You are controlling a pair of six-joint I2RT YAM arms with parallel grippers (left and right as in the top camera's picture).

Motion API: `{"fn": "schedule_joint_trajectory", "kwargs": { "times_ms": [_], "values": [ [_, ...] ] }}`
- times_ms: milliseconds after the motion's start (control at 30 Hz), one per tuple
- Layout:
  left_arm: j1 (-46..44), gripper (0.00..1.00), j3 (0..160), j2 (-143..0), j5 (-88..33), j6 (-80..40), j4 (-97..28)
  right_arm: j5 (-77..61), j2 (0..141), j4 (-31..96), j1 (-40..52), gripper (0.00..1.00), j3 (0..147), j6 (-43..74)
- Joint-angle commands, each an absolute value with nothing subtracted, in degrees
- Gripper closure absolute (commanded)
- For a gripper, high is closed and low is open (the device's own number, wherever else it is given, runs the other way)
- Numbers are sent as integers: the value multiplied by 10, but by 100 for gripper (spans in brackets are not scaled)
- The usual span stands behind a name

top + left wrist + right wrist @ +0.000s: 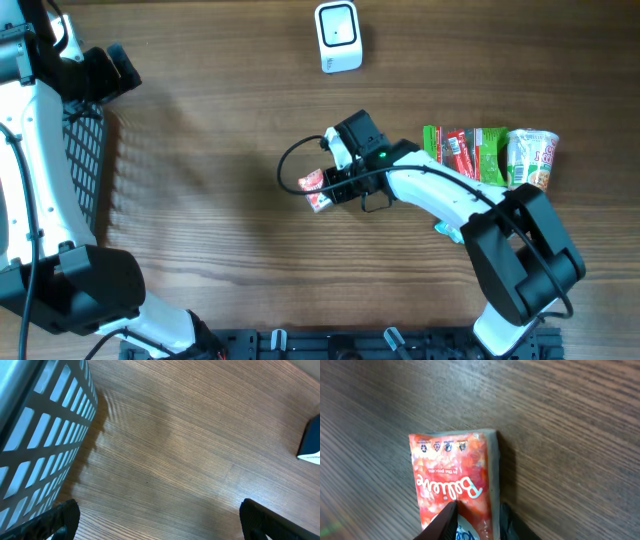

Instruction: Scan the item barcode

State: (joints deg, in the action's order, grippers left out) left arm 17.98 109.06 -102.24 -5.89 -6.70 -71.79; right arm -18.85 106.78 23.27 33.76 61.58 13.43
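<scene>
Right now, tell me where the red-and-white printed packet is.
The red-and-white printed packet sits centrally in the overhead view, in the right gripper, below the white scanner box and left of the green-and-red packets.

A small white scanner (338,37) stands at the far side of the brown wooden table (200,200). Closer to the robot than the scanner, almost in line with it, lies a little red packet (313,183). The right gripper (328,188) is down on that packet, but from up here I can't tell if it is pinching it. Off to the right of the scanner and closer in, green and red packets (463,153) lie in a row, touching a white pack with orange print (532,158). Far to the left of the scanner is a grey basket (88,160) full of holes, beside the left arm (25,170).
</scene>
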Motion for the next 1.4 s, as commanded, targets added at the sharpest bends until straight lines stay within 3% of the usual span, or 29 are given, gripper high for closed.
{"fn": "schedule_joint_trajectory", "kwargs": {
  "times_ms": [0, 200, 233, 267, 300, 533, 800, 967, 1100, 1267, 1367],
  "values": [
    [182, 0, 1089, -1022, -66, -64, -717, -208, 1079, 199, 340, 74, 591, 170],
    [182, 0, 1089, -1022, -66, -64, -717, -215, 1084, 176, 357, 71, 574, 182],
    [182, 0, 1089, -1022, -66, -64, -717, -214, 1084, 171, 358, 73, 574, 182],
    [182, 0, 1089, -1022, -66, -64, -717, -214, 1084, 169, 358, 89, 574, 182],
    [182, 0, 1089, -1022, -66, -64, -717, -214, 1084, 167, 358, 96, 574, 185],
    [182, 0, 1089, -1022, -66, -64, -717, -239, 1016, 173, 343, 96, 594, 133],
    [182, 0, 1089, -1022, -66, -64, -717, -97, 858, 292, 339, 96, 611, 137],
    [182, 0, 1089, -1022, -66, -64, -717, -81, 850, 477, 302, 96, 765, 138],
    [182, 0, 1089, -1022, -66, -64, -717, 22, 859, 616, 289, 96, 936, 141],
    [182, 0, 1089, -1022, -66, -64, -717, 119, 947, 796, 290, 96, 1190, 135],
    [182, 0, 1089, -1022, -66, -64, -717, 185, 1018, 831, 294, 96, 1284, 119]
  ]
}}
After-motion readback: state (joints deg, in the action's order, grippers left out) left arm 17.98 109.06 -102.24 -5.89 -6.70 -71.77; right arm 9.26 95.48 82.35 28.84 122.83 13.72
